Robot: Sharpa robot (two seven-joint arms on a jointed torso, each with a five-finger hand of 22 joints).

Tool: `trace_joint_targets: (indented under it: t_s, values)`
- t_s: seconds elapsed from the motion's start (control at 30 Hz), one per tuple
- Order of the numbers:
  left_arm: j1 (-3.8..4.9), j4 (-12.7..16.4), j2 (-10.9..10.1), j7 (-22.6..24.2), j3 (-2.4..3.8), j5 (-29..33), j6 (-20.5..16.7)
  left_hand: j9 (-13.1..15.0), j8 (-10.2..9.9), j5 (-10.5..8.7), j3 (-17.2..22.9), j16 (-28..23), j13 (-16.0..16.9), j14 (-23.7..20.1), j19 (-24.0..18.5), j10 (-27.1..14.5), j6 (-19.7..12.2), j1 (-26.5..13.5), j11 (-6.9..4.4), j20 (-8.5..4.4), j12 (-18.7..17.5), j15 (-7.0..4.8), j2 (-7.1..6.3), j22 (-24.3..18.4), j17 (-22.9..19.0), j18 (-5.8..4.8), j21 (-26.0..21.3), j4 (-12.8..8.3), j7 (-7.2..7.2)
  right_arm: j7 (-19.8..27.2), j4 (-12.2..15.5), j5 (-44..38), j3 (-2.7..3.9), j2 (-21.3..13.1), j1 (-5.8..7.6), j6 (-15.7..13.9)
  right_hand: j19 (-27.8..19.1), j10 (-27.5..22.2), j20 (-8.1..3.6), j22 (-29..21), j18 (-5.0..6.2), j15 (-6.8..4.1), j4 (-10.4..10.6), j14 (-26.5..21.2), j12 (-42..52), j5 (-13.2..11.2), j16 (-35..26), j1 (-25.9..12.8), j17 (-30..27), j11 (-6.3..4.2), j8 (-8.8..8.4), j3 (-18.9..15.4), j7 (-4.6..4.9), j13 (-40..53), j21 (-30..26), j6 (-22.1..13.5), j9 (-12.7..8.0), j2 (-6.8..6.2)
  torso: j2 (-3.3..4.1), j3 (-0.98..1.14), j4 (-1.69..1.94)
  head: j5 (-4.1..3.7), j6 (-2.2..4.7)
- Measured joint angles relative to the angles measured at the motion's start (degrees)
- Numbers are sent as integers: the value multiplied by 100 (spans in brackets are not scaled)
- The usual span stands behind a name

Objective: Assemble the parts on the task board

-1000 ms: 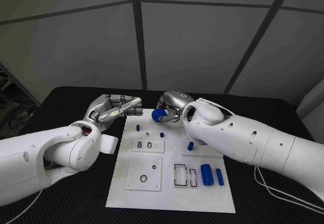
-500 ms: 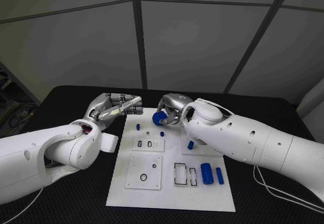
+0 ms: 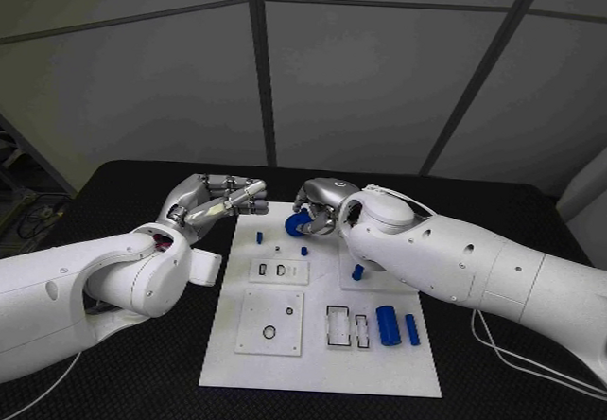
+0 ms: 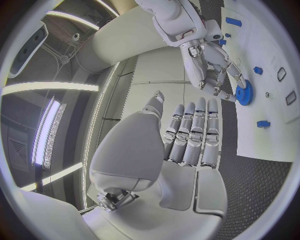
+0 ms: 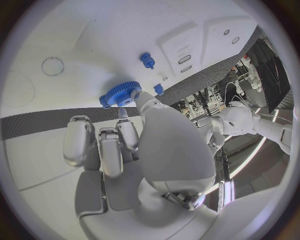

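Observation:
My right hand pinches a blue gear just above the far end of the white task board. The right wrist view shows the gear at the fingertips of that hand, over the board, near a blue peg. My left hand hovers beside the board's far left corner, holding nothing. In the left wrist view its fingers lie straight and side by side, facing the right hand and the gear.
Small blue pegs stand on the board's far half. A thick blue cylinder and a thinner one lie at its right, beside rectangular slots. A plate with a ring hole sits at the near left.
My right hand has lowered the gear a little toward the board. The left hand has stayed still.

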Motion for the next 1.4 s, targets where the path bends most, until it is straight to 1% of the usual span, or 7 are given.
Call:
trace_joint_targets:
  t_s: [0.1, 0.37, 0.57, 0.63, 0.7, 0.9, 1.4]
  values:
    - [2, -1, 0, -2, 0, 0, 1, 0, 0, 0, 0, 0, 0, 0, 0, 0, 0, 0, 0, 0, 0, 0, 0, 0, 0, 0, 0, 0, 0, 0, -21, -1, 1, 9, 0, 11, -19, -31, 19, -16, -1, 36, 19, -4, -27, -13, 0, -36, 0, 31, -63, -19, 46, -41, 0, -117, -48, -80, 0, 0, 1, 0, 2]
    - [10, -5, -2, -7, 0, 0, 1, 0, -24, 0, 0, 0, 0, 0, 0, 0, 0, 0, 0, 0, -27, 0, 0, 1, 5, 1, 0, 0, 0, 0, -33, -6, 1, 10, 1, 70, 2, -51, 40, -16, 0, 40, 64, 0, -28, -45, 0, -57, 0, 51, -63, -65, 31, -44, 0, -135, -60, -105, 0, 1, 2, -3, 4]
    - [15, -38, -3, -25, 0, 0, -1, 0, -24, 0, 0, 0, 0, 0, 0, 0, 0, 0, 0, 0, -27, 0, 0, 1, 5, 0, 0, 0, 0, -2, -23, -7, 1, -24, 1, 127, 2, 13, 40, 8, -1, 40, 64, 0, 66, -45, 0, -57, -1, 29, 20, -65, 10, 80, 0, 57, -49, -105, -1, 4, 1, 2, 9]
    - [15, -41, -4, -31, 0, 0, -1, 0, -24, 0, 0, 0, 0, 0, 0, 0, 0, 0, 0, 0, -27, 0, 0, 1, 5, 0, 0, 0, 0, -5, -20, -6, 1, -48, 1, 152, 2, 34, 39, 21, -1, 40, 98, 0, 109, -31, 0, -94, -1, 9, 65, -83, -6, 112, 0, 128, -48, -67, -1, 4, 1, 2, 8]
    - [15, -42, -4, -36, 0, 0, -1, 0, -24, 0, 0, 0, 0, 0, 0, 0, 0, 0, 0, 0, -27, 0, 0, 1, 5, 0, 0, 0, 0, -8, -18, -2, 1, -68, 1, 175, 2, 54, 39, 28, -1, 40, 191, 0, 121, 89, 0, -239, -1, 29, 70, -93, -17, 139, 0, 196, -48, -34, -1, 4, -1, 4, 3]
    - [17, -43, -5, -42, 0, 0, -5, 0, -24, 0, 0, 0, 0, 0, 0, 0, 0, 0, 0, 0, -27, 0, 0, 1, 5, 0, 0, 0, 0, -21, 4, 21, 5, -113, 6, 238, 2, 95, 39, 49, 0, 40, 483, 0, 165, 410, 0, -591, -1, -12, 70, -106, -51, 149, 5, 282, -76, 108, -2, 5, -8, 9, 2]
    - [17, -44, -16, -42, 0, -1, -39, 0, -24, 0, 0, 0, 0, 0, 0, -21, 0, 0, 21, 0, -27, 0, 0, -3, 4, 0, 0, 0, 0, -66, 74, 104, -2, -214, 2, 388, 3, 148, 39, 63, -1, 40, 513, 0, 227, 437, 0, -656, -2, -23, 69, -89, -62, 148, 23, 347, -90, 131, -3, 4, -7, -3, -14]
